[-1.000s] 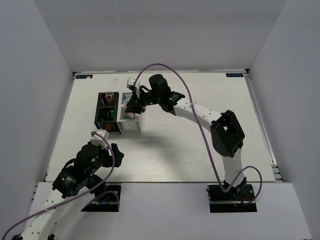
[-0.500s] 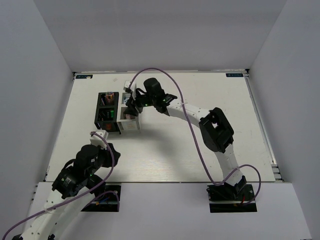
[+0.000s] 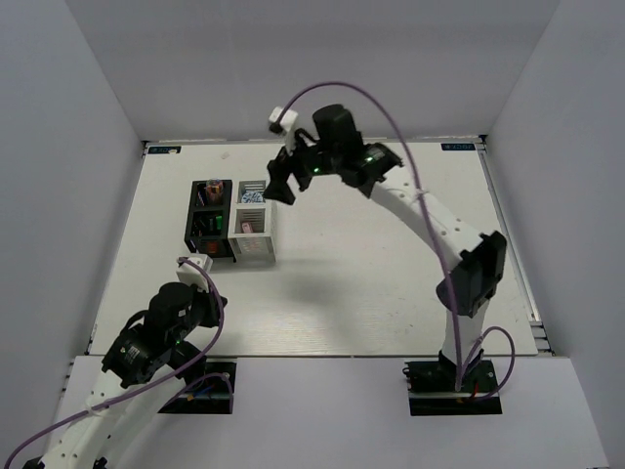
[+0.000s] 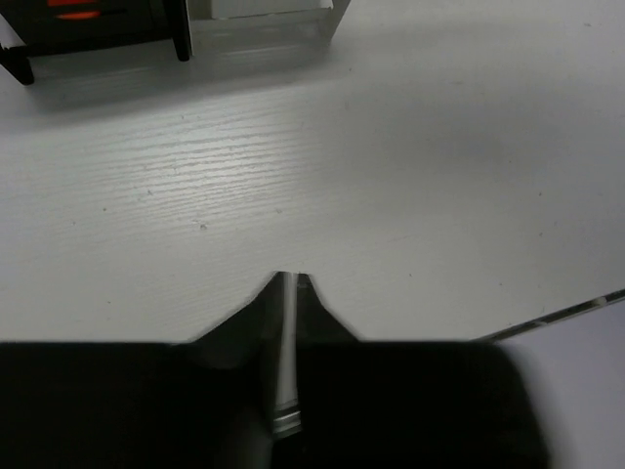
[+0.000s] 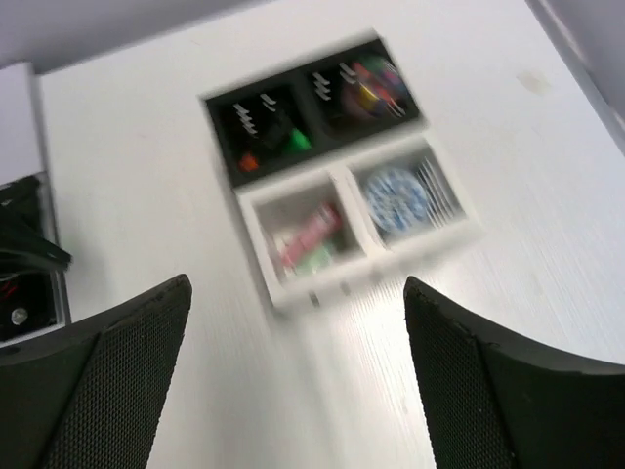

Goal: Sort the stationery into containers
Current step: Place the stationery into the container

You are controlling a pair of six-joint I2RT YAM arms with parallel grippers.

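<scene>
The black container (image 3: 210, 221) and the white container (image 3: 253, 231) stand side by side at the table's left middle. In the right wrist view the black container (image 5: 311, 106) holds orange- and green-capped markers (image 5: 269, 142) in one compartment and coloured rolls (image 5: 368, 82) in the other. The white container (image 5: 293, 291) holds pink and green pieces (image 5: 308, 239) and a blue-white roll (image 5: 395, 196). My right gripper (image 3: 283, 182) hangs open and empty above the containers' far end, its fingertips (image 5: 178, 289) wide apart. My left gripper (image 3: 207, 294) is low near the front left, shut with nothing between the fingers (image 4: 311, 298).
White walls enclose the table on three sides. The left wrist view shows the containers' near feet (image 4: 181, 39) ahead of bare tabletop, and the table's front edge (image 4: 566, 311) at its right. The left arm's base (image 5: 24, 278) shows at the left of the right wrist view.
My right gripper has opened, lifted off the white container and pulled up toward the back. My left gripper has gone from open to shut, staying in place.
</scene>
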